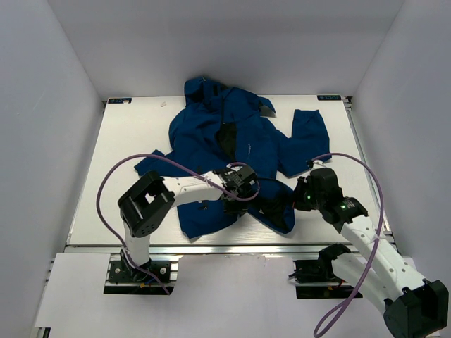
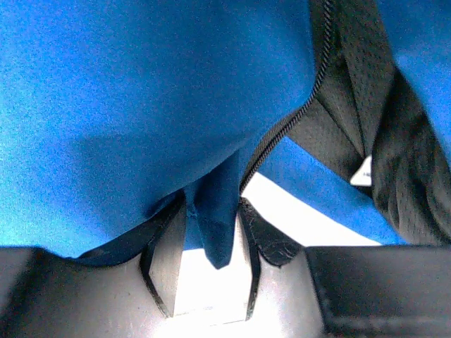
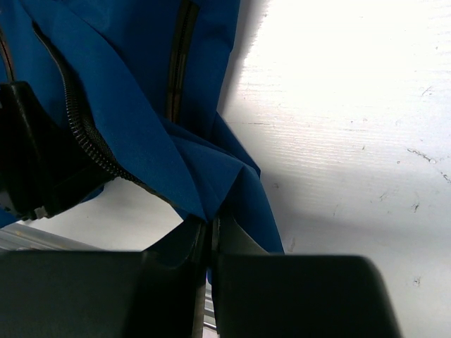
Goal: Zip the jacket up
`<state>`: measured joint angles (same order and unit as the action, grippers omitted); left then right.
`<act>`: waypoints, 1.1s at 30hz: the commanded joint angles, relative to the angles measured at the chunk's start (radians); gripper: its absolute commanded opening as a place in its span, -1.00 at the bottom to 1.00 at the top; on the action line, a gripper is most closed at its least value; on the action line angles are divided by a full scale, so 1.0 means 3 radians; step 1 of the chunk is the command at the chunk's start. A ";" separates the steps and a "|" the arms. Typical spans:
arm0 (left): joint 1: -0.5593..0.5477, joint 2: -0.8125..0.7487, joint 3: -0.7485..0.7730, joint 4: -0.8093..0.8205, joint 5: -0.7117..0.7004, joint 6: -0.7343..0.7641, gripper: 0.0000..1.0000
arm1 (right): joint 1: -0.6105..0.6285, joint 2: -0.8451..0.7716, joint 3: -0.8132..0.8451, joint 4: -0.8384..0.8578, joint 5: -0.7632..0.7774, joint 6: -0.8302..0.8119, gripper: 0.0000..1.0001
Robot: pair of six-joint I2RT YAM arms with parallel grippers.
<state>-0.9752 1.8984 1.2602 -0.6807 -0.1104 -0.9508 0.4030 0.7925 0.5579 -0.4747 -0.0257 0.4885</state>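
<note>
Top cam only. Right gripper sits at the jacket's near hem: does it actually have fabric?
Observer: Yes. The right wrist view shows the right gripper shut on a fold of the blue jacket, jaws nearly touching.
Operator: Zipper near it?
Observer: Black zipper teeth run just left of the pinch, with no other zipper half joined to them.
Operator: And the left?
Observer: In the left wrist view a blue fold hangs between the jaws of the left gripper, a zipper edge right beside it and black mesh lining exposed. It is not clamped.
</note>
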 commanded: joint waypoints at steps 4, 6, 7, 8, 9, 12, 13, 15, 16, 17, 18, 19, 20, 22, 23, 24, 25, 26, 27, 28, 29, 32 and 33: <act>0.0029 -0.0013 -0.0274 0.0551 0.0260 0.0403 0.06 | -0.0019 -0.0024 -0.0044 0.0064 -0.0016 -0.0064 -1.00; 0.0029 0.0007 -0.0269 0.0561 0.0302 0.0423 0.22 | -0.0019 -0.0024 -0.0060 0.0069 -0.0022 -0.0058 -1.00; 0.0029 0.0012 -0.0248 0.0556 0.0302 0.0424 0.24 | -0.0019 -0.0024 -0.0065 0.0064 -0.0022 -0.0058 -1.00; 0.0029 0.0023 -0.0238 0.0551 0.0307 0.0424 0.27 | -0.0019 -0.0024 -0.0070 0.0074 -0.0027 -0.0053 -1.00; 0.0029 0.0033 -0.0223 0.0531 0.0302 0.0424 0.30 | -0.0019 -0.0009 -0.0070 0.0074 -0.0032 -0.0053 -1.00; 0.0029 0.0033 -0.0202 0.0546 0.0312 0.0408 0.03 | -0.0019 0.0007 -0.0085 0.0084 -0.0042 -0.0058 -1.00; 0.0029 0.0053 -0.0192 0.0531 0.0307 0.0408 -0.16 | -0.0019 0.0012 -0.0085 0.0084 -0.0042 -0.0064 -1.00; 0.0029 0.0089 -0.0166 0.0520 0.0322 0.0388 -0.32 | -0.0019 0.0032 -0.0085 0.0089 -0.0052 -0.0069 -1.00; 0.0029 0.0140 -0.0156 0.0505 0.0327 0.0388 -0.50 | -0.0019 0.0043 -0.0085 0.0100 -0.0057 -0.0074 -1.00; 0.0029 0.0166 -0.0111 0.0490 0.0327 0.0388 -0.62 | -0.0019 0.0058 -0.0085 0.0105 -0.0067 -0.0079 -1.00; 0.0029 0.0181 -0.0095 0.0464 0.0337 0.0388 -0.73 | -0.0019 0.0063 -0.0085 0.0110 -0.0073 -0.0089 -1.00; 0.0029 0.0201 -0.0085 0.0459 0.0343 0.0388 -0.82 | -0.0019 0.0073 -0.0085 0.0115 -0.0078 -0.0089 -1.00; 0.0029 0.0202 -0.0074 0.0464 0.0343 0.0393 -1.00 | -0.0019 0.0078 -0.0096 0.0115 -0.0098 -0.0109 -1.00; 0.0029 0.0181 -0.0090 0.0495 0.0358 0.0423 -1.00 | -0.0019 0.0084 -0.0111 0.0135 -0.0139 -0.0125 -1.00; 0.0029 0.0131 -0.0095 0.0515 0.0363 0.0444 -1.00 | -0.0019 0.0084 -0.0131 0.0146 -0.0164 -0.0140 -1.00; 0.0029 0.0100 -0.0125 0.0556 0.0363 0.0459 -1.00 | -0.0019 0.0074 -0.0136 0.0161 -0.0195 -0.0140 -1.00; 0.0029 0.0044 -0.0156 0.0592 0.0368 0.0520 -1.00 | -0.0019 0.0053 -0.0157 0.0227 -0.0302 -0.0155 -1.00; 0.0029 -0.0114 -0.0192 0.0627 0.0363 0.0546 -1.00 | -0.0019 0.0012 -0.0172 0.0268 -0.0369 -0.0201 -1.00; 0.0029 -0.0222 -0.0308 0.0719 0.0368 0.0562 -1.00 | -0.0019 -0.0018 -0.0177 0.0309 -0.0450 -0.0217 -1.00; 0.0029 -0.0354 -0.0385 0.0801 0.0363 0.0612 -1.00 | -0.0019 -0.0054 -0.0182 0.0426 -0.0638 -0.0247 -1.00; 0.0029 -0.0654 -0.0482 0.0883 0.0383 0.0633 -1.00 | -0.0019 -0.0125 -0.0198 0.0493 -0.0736 -0.0278 -1.00; 0.0029 -0.1177 -0.0917 0.1251 0.0496 0.0710 -1.00 | -0.0019 -0.0243 -0.0228 0.0774 -0.1074 -0.0304 -1.00; 0.0029 -0.1518 -0.1019 0.1403 0.0491 0.0720 -1.00 | -0.0014 -0.0264 -0.0244 0.0835 -0.1146 -0.0263 -1.00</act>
<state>-0.9642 1.6745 1.0100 -0.3988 0.0193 -0.7734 0.4004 0.7486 0.4915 -0.3630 -0.2352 0.4305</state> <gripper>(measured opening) 0.022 0.025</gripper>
